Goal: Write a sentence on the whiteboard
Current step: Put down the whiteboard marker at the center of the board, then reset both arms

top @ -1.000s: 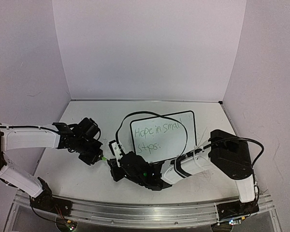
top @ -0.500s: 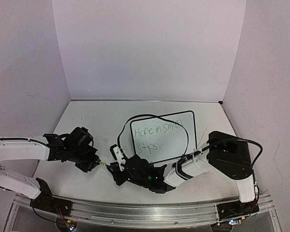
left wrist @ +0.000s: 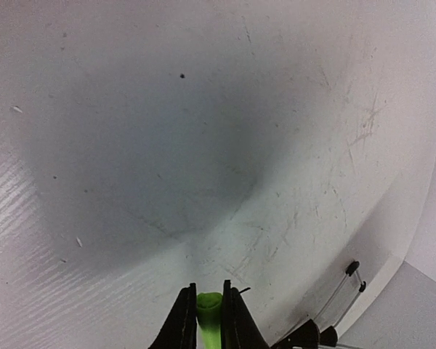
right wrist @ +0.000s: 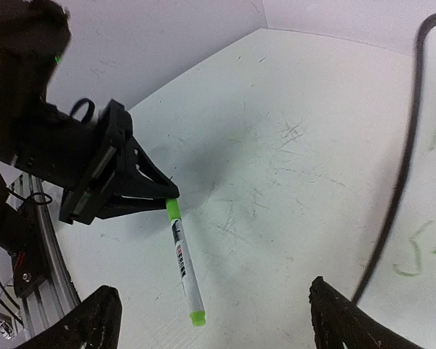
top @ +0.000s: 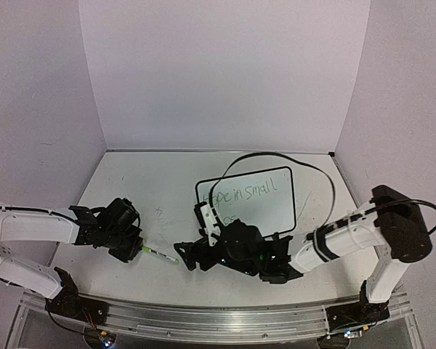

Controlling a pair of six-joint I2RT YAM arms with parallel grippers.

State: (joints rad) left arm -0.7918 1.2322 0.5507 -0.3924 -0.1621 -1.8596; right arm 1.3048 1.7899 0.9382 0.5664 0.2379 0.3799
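Left gripper (top: 139,248) is clamped on a marker's green end; the right gripper (top: 184,256) is spread wide, with nothing held. On the table (top: 152,182), the whiteboard (top: 276,211) is set at 2 o'clock from the right gripper. The marker (top: 160,254) is pointed toward 4 o'clock, its tip just beside the right gripper. The sentence (top: 247,193) is partly hidden by the right arm (top: 334,240).

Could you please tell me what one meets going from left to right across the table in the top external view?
Left fingers → green marker → right fingers → whiteboard.
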